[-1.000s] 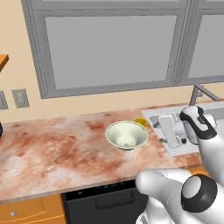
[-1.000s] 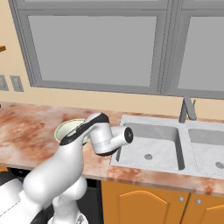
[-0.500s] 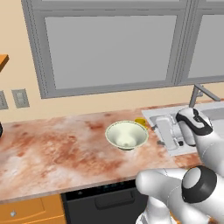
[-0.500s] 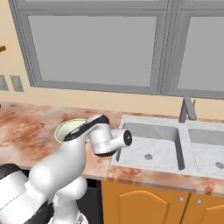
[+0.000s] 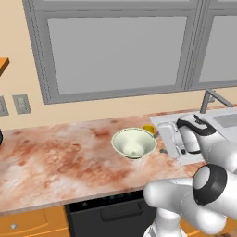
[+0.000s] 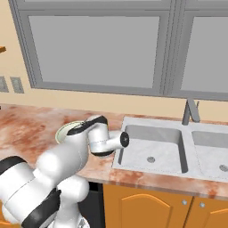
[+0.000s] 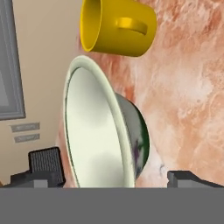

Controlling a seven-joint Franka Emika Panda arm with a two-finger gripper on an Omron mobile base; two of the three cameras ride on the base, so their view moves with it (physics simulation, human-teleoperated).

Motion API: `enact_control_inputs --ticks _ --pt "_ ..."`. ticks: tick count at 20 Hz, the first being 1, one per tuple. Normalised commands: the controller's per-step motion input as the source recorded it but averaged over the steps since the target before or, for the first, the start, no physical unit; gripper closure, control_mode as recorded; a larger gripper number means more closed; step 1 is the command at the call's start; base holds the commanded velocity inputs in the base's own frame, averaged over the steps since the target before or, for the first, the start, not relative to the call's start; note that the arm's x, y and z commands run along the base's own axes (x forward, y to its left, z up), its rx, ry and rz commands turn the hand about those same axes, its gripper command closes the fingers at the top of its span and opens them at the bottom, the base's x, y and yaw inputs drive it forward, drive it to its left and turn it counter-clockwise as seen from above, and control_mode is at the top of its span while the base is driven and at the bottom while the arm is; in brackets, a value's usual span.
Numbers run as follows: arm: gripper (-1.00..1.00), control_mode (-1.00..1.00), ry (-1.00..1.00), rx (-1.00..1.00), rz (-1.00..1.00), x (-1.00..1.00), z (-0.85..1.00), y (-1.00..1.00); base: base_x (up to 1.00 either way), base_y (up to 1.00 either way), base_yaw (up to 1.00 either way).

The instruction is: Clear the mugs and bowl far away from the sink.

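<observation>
Cream-white bowl (image 5: 134,143) w/ a greenish outside sits upright on the reddish marble counter (image 5: 60,162), just left of the sink (image 6: 153,149). Yellow mug (image 7: 117,28) w/ handle is right behind it, nearly touching, btw bowl and sink edge. Gripper (image 7: 111,175) is spread wide, holding nothing, fingertips either side of the bowl's near rim in the hand view. Faucet (image 6: 190,111) stands at the sink's back.

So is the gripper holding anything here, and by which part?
Nothing is held. The gripper is open, its fingertips on either side of the bowl without closing on it; the yellow mug stands beyond, untouched.
</observation>
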Motion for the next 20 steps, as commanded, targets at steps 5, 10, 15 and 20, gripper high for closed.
enact_control_inputs --ticks 5,10,15,20 --pt "-1.00 -1.00 0.03 0.00 0.00 0.42 -0.28 0.03 0.00 0.00 0.00" --pt "-1.00 -1.00 0.04 0.00 0.00 0.41 -0.34 0.01 0.00 0.00 0.00" --pt "-1.00 -1.00 0.04 0.00 0.00 0.36 -0.28 0.02 0.00 0.00 0.00" --pt "1.00 -1.00 0.02 0.00 0.00 0.10 -0.14 0.21 0.00 0.00 0.00"
